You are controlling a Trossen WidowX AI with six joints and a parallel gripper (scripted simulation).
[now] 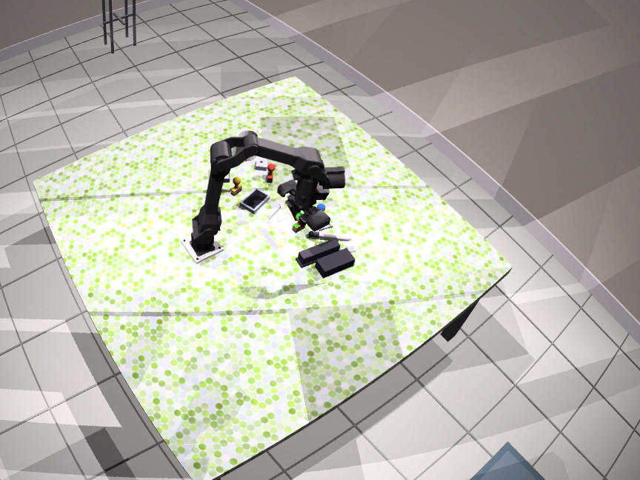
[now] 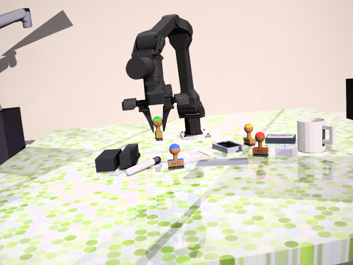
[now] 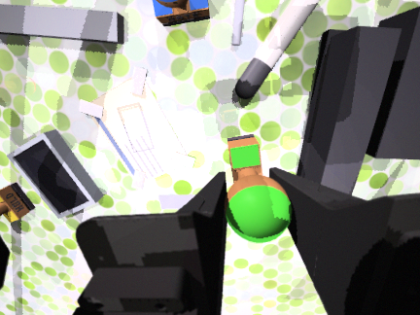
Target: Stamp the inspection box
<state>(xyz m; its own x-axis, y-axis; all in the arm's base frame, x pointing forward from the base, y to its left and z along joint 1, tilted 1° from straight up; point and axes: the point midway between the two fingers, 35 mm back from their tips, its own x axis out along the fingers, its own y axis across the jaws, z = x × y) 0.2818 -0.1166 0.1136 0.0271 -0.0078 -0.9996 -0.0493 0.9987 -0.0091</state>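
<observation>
Holding the green-topped stamp [image 1: 298,221] [image 2: 158,126] [image 3: 258,197], the gripper [image 1: 300,217] [image 2: 158,129] [image 3: 247,176] has its fingers clamped on the round knob, pointing down. Stamp is near upright, its dark base raised off the patterned table [image 1: 213,341] [image 2: 147,223] [image 3: 204,76]; lettering on it not readable. Wrist view: card [image 3: 160,134] lies to one side of the stamp, apart from it, bright glare washing out its edges; a thin-lined box [image 3: 136,127] is visible on it, with no print discernible through the glare. Ink pad [image 1: 255,201] [image 2: 227,146] [image 3: 55,175], open, dark inside a grey rim, sits beyond the card, near the HOLD stamp [image 1: 235,185] [image 2: 248,133] [image 3: 15,203]. On the stamp's other side, the black blocks [image 1: 327,258] [image 2: 117,158] [image 3: 357,95] stand close to the finger on that side. The marker [image 1: 328,235] [image 2: 142,165] [image 3: 279,39] points its dark end toward the stamp, a gap between. DATE stamp [image 1: 321,207] [image 2: 175,156] [image 3: 180,3] stands past the card's far end, beside the grey bar [image 2: 222,161] [image 3: 60,23]. Table shows between card and marker.
</observation>
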